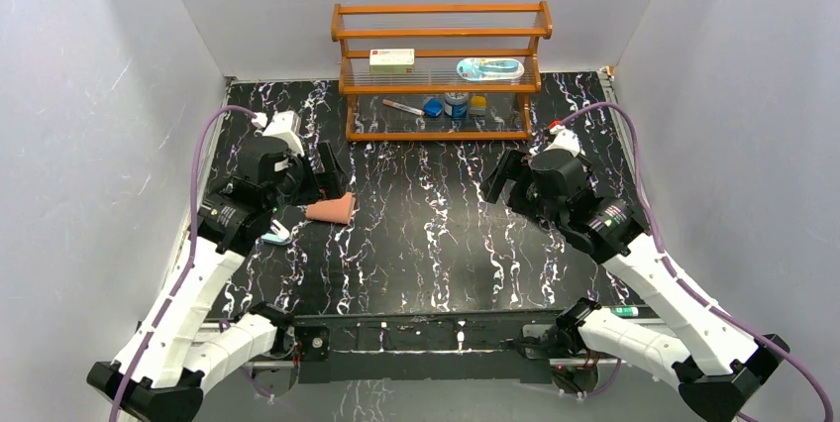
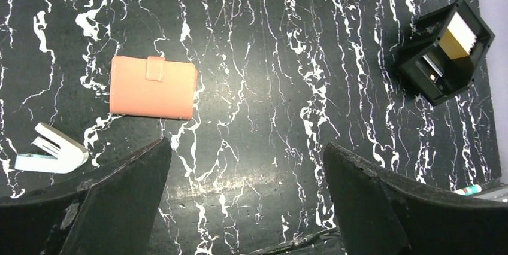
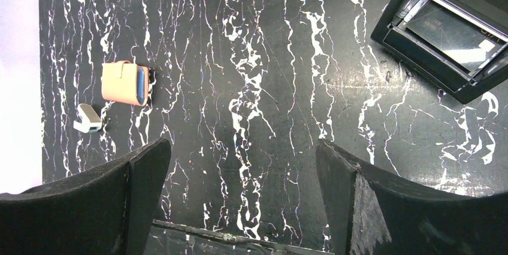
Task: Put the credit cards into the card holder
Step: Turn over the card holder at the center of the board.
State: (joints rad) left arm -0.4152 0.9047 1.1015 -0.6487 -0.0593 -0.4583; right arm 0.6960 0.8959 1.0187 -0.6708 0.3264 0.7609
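Note:
The card holder [image 2: 153,87], a tan-pink wallet folded shut with its snap tab on top, lies flat on the black marbled table [image 2: 257,57]. It also shows at the left as card holder [image 3: 123,82] and at card holder [image 1: 332,209]. The credit cards [image 2: 461,27], whitish, orange-yellow and grey, sit in a black tray [image 2: 446,51] at the far right; credit cards [image 3: 461,27] in tray [image 3: 413,42]. My left gripper [image 2: 247,144] hangs open and empty above the table, near the wallet. My right gripper [image 3: 242,143] is open and empty too, left of the tray.
A white stapler-like object [image 2: 51,150] lies near the wallet's front left. A wooden rack [image 1: 441,70] with small items stands at the back. A green pen [image 1: 624,311] lies at the near right edge. Grey walls close in both sides.

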